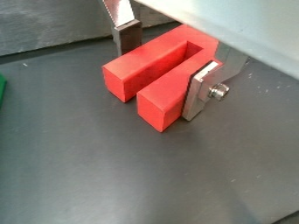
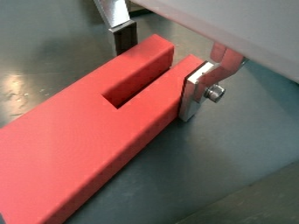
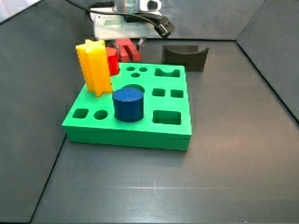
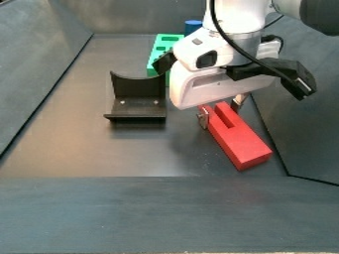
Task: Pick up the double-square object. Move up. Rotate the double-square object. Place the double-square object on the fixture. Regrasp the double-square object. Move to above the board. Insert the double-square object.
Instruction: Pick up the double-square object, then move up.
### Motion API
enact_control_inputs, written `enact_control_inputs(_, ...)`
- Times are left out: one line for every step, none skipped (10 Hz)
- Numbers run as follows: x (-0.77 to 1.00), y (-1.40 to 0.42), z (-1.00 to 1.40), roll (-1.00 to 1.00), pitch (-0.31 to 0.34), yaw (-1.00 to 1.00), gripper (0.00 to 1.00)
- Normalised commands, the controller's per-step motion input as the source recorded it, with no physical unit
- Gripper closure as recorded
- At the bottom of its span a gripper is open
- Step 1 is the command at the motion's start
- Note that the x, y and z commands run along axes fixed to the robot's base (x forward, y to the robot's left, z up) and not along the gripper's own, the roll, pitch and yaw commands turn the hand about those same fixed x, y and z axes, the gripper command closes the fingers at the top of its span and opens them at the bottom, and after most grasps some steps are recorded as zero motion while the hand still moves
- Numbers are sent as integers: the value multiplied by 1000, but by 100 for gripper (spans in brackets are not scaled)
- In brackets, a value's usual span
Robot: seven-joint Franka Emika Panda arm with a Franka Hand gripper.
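Red, rigid plastic double-square object [image 1: 149, 80] lies flat on the dark worktop [image 1: 82, 166] beside the green board [image 4: 166, 47], likely light and smooth, the gripper [image 1: 167, 63] fingers [image 1: 205, 87] straddling its pronged end, clamping it.

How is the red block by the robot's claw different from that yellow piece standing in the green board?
The double-square object is red and lies flat on the floor, with the gripper around its slotted end. The yellow peg stands upright in the board, untouched. The red block ends in two prongs; the peg shows no such slot. Both are long, plain-coloured pieces.
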Motion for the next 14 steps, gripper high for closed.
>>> enact_control_inputs(0, 0, 0, 0, 0, 0, 100)
enact_control_inputs(0, 0, 0, 0, 0, 0, 100)
enact_control_inputs(0, 0, 0, 0, 0, 0, 100)
enact_control_inputs(0, 0, 0, 0, 0, 0, 100)
enact_control_inputs(0, 0, 0, 0, 0, 0, 100)
enact_control_inputs(0, 0, 0, 0, 0, 0, 100)
enact_control_inputs(0, 0, 0, 0, 0, 0, 100)
enact_control_inputs(0, 0, 0, 0, 0, 0, 100)
enact_control_inputs(0, 0, 833, 0, 0, 0, 100)
enact_control_inputs(49, -65, 861, -5, -16, -34, 100)
enact_control_inputs(1, -60, 749, 1, 26, -38, 100)
enact_control_inputs(-3, -32, 627, 18, 48, -35, 100)
enact_control_inputs(-8, -5, 441, 46, 65, -29, 100)
enact_control_inputs(-10, -3, 301, 64, 71, -26, 100)
